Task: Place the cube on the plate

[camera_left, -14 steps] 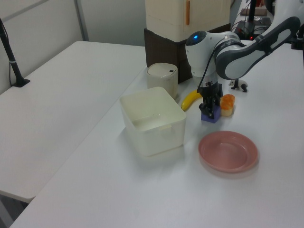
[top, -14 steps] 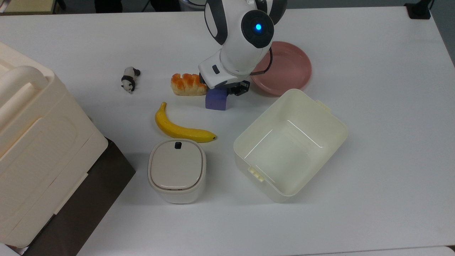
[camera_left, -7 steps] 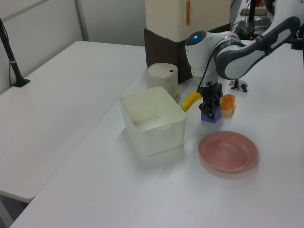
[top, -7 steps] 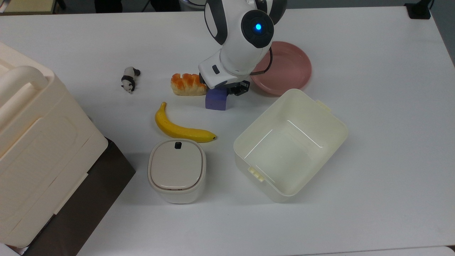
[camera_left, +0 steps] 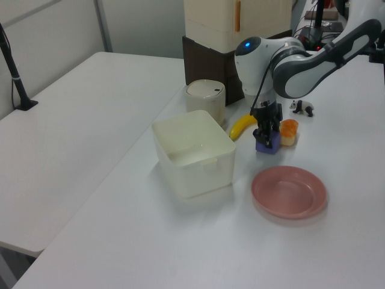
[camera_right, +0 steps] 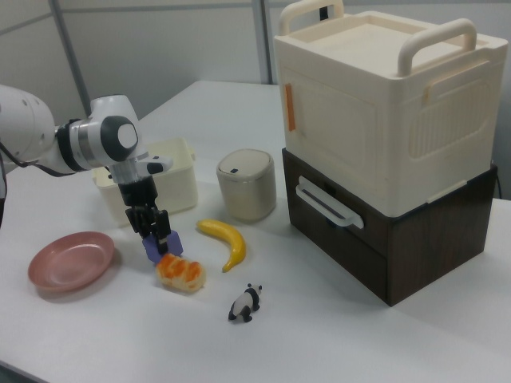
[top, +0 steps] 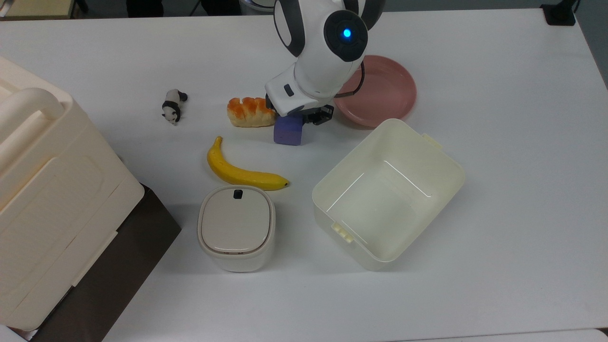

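Note:
The purple-blue cube (top: 287, 133) is at the table's middle, right beside a bread roll (top: 249, 112), and my gripper (top: 300, 121) comes down on it from above, shut on it. In the left view the cube (camera_left: 268, 143) hangs in the gripper (camera_left: 264, 133) close to the tabletop. The right view shows the dark fingers (camera_right: 152, 223) clamped on the cube (camera_right: 164, 246). The pink plate (top: 384, 90) lies empty to the top view's right of the cube, partly behind the arm; in the left view the plate (camera_left: 289, 191) is nearer the camera than the cube.
A banana (top: 240, 173) and a lidded round-cornered bin (top: 236, 228) lie below the cube in the top view. An empty cream tub (top: 387, 190) sits just below the plate. A panda figure (top: 173, 105) and a big cream storage box (top: 47, 190) are at the top view's left.
The gripper and the cube have risen slightly. Nothing else has moved.

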